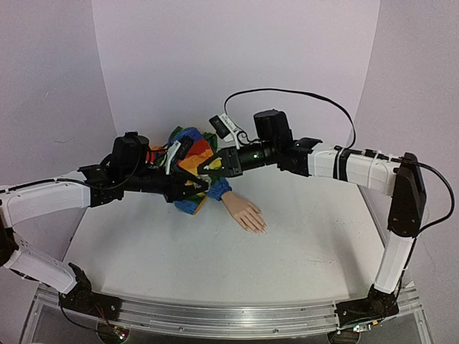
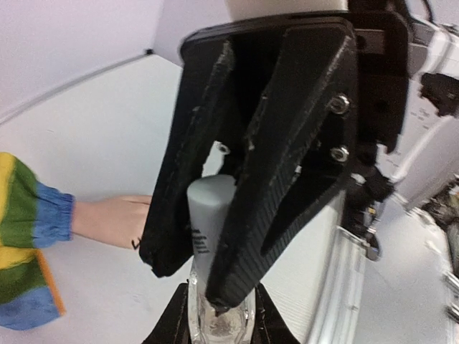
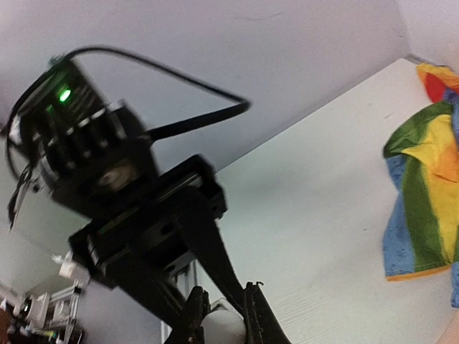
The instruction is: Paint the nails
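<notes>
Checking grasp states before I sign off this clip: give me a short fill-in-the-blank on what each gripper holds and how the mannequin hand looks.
1. The left gripper is shut on the small clear ____.
2. The right gripper is shut on that thing's white ____.
3. The mannequin hand lies on the table, and its sleeve is striped in ____ colours.

Missing words: bottle; cap; rainbow.

Robot lab test cell. White table (image 1: 308, 244) boxed in by plain lavender backdrop panels (image 1: 237, 57), bare aluminium mounting rail (image 1: 215, 315) along the near edge.
</notes>
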